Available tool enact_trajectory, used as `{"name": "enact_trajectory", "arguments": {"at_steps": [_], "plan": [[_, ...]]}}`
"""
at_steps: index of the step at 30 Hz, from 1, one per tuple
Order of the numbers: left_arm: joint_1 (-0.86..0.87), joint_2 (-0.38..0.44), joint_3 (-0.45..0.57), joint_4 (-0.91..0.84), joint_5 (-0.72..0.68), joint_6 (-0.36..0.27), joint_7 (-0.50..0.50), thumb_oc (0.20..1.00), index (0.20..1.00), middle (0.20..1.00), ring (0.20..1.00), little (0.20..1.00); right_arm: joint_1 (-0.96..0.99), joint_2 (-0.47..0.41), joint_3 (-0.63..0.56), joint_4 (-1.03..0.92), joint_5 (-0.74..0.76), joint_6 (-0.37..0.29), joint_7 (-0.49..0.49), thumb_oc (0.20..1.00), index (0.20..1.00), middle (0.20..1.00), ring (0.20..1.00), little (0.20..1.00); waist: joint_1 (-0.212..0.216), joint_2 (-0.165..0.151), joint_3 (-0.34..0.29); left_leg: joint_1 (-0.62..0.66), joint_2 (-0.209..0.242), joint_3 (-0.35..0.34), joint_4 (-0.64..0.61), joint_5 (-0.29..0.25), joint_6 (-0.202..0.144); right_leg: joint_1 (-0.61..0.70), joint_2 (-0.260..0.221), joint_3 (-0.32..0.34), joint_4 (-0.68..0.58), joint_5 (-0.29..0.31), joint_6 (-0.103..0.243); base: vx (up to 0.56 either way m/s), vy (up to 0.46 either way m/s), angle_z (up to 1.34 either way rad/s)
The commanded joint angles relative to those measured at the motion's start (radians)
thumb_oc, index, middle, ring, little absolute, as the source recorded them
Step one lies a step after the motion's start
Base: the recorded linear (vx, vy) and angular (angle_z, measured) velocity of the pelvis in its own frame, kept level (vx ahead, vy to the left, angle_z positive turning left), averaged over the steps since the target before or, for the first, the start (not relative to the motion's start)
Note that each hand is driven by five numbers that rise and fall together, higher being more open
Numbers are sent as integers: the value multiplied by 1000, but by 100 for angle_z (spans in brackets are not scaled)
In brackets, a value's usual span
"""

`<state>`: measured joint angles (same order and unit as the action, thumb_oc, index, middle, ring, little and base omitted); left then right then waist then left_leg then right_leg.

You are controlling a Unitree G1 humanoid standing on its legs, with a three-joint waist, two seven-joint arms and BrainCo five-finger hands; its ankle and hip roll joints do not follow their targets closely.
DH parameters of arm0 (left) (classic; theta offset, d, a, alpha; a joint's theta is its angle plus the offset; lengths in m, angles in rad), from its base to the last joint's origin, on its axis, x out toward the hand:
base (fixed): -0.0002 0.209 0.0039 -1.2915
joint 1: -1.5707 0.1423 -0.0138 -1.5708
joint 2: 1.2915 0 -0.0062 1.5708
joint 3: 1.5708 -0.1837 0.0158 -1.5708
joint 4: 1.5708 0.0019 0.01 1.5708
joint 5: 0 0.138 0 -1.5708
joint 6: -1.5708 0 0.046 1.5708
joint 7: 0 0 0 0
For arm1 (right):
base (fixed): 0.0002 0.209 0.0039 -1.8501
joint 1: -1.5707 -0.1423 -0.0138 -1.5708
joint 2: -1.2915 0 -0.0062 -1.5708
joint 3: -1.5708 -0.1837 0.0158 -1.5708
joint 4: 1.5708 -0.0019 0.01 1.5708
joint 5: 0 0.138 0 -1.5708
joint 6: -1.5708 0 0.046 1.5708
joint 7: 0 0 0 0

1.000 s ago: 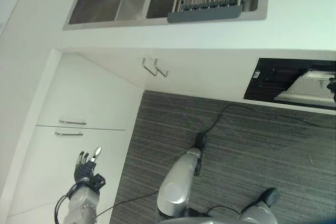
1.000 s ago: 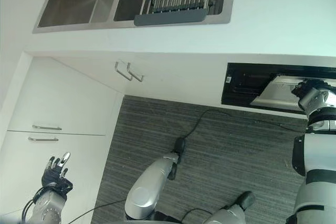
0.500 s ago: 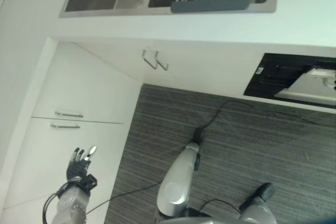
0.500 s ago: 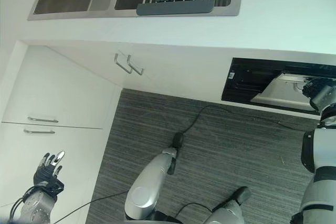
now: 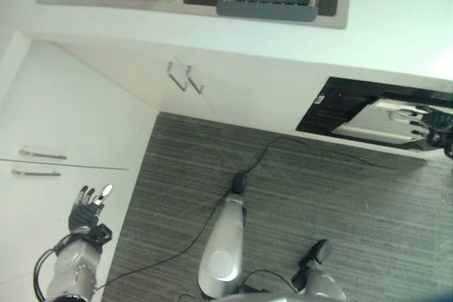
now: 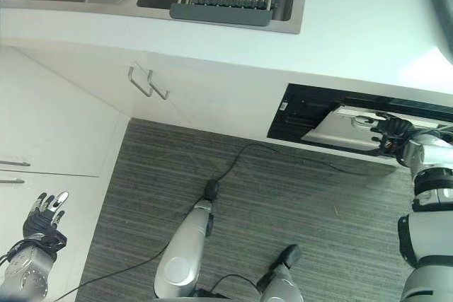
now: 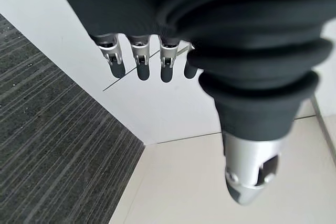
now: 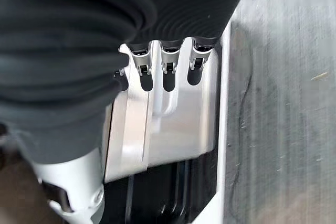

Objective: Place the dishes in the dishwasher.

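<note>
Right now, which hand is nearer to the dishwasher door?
The right. The right hand is at the partly open dishwasher door, its fingers straight over the door's silver panel. The left hand hangs open far off by the white drawer fronts.

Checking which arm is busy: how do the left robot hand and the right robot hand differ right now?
The left robot hand hangs beside the white cabinet drawers, touching nothing; the right robot hand reaches to the dishwasher door, its fingers over the silver panel. The left is low by the robot's side; the right is stretched out under the countertop. Both have straight fingers and hold nothing.
</note>
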<state>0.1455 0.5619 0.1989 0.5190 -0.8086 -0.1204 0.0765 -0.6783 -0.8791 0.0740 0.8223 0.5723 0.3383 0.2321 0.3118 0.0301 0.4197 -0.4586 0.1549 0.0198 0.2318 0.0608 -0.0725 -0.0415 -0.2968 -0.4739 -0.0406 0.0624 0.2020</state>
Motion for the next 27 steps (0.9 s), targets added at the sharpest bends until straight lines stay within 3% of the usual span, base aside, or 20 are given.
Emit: {"name": "enact_trajectory", "arguments": {"at_steps": [1,3,5,9,13,14,18,20,21,22,23,25,27], "plan": [[24,25,53,-12,-15,-59,17,1000,1000,1000,1000,1000,-23,0,31,-56,56,-63,-63,1000,1000,1000,1000,1000,5,-8,-13,-48,47,46,11,34,-79,108,-25,53,29,-117,17,-150,30,-5],[15,-5,43,-53,35,-97,27,1000,1000,1000,1000,1000,148,122,-51,-256,63,-123,-183,1000,1000,1000,1000,1000,-38,-27,-11,-36,55,68,1,27,-73,102,-18,83,14,-104,18,-171,17,-18],[12,-15,32,-73,34,-96,12,1000,1000,1000,1000,1000,205,168,-78,-313,87,-159,-239,1000,1000,1000,1000,1000,-55,-34,-14,-30,60,75,-3,24,-71,100,-13,97,10,-103,16,-105,-1,-26],[11,-51,-3,-167,38,-97,-45,1000,1000,1000,1000,1000,369,325,-109,-490,-13,-215,-299,1000,1000,1000,1000,1000,-105,-51,-24,-4,76,92,-17,16,-66,94,2,133,12,-107,11,-100,-16,-17],[9,-67,-21,-222,21,-79,-78,1000,1000,1000,1000,1000,464,389,-112,-556,-82,-234,-278,1000,1000,1000,1000,1000,-138,-59,-44,16,93,98,-30,22,-66,87,20,154,29,-127,5,-100,-43,-23],[6,-82,-32,-238,25,-57,-78,1000,1000,1000,1000,1000,519,428,-107,-582,-124,-228,-245,1000,1000,1000,1000,1000,-160,-66,-64,40,111,98,-42,30,-70,87,42,171,54,-156,-5,-105,-88,-25],[14,-114,-49,-250,-6,-12,-115,1000,1000,1000,1000,1000,578,467,-86,-601,-136,-212,-191,1000,1000,1000,1000,1000,-178,-73,-96,93,145,71,-71,49,-82,78,88,191,124,-209,-49,-66,-112,-22],[43,-145,-51,-248,-22,4,-148,1000,1000,1000,1000,1000,604,482,-54,-587,-193,-198,-161,1000,1000,1000,1000,1000,-182,-69,-114,148,177,83,-143,96,-101,90,120,195,124,-213,-71,24,-71,-10],[53,-156,-56,-246,-6,23,-190,1000,1000,1000,1000,1000,625,485,-43,-588,-187,-203,-146,1000,1000,1000,1000,1000,-191,-72,-118,161,188,130,-154,117,-106,111,132,183,111,-210,-78,-56,-68,5],[48,-159,-67,-235,27,25,-213,1000,1000,1000,1000,1000,638,486,-38,-585,-177,-213,-147,1000,1000,1000,1000,1000,-204,-77,-120,169,184,176,-122,90,-93,119,129,162,109,-204,-87,-115,-55,27],[38,-162,-85,-219,57,25,-225,1000,1000,1000,1000,1000,647,483,-38,-574,-168,-226,-154,1000,1000,1000,1000,1000,-218,-88,-122,193,154,220,-58,11,-57,121,109,143,116,-194,-93,-127,1,55],[4,-171,-117,-195,91,46,-216,1000,1000,1000,1000,1000,656,479,-48,-549,-158,-235,-153,1000,1000,1000,1000,1000,-235,-99,-135,221,86,269,46,-98,-20,120,82,122,123,-175,-91,-96,136,99],[-39,-174,-148,-153,114,72,-230,1000,1000,1000,1000,1000,660,488,-51,-503,-147,-239,-164,1000,1000,1000,1000,1000,-249,-96,-150,275,61,307,20,-119,-35,149,68,99,109,-165,-71,51,298,54]]}}
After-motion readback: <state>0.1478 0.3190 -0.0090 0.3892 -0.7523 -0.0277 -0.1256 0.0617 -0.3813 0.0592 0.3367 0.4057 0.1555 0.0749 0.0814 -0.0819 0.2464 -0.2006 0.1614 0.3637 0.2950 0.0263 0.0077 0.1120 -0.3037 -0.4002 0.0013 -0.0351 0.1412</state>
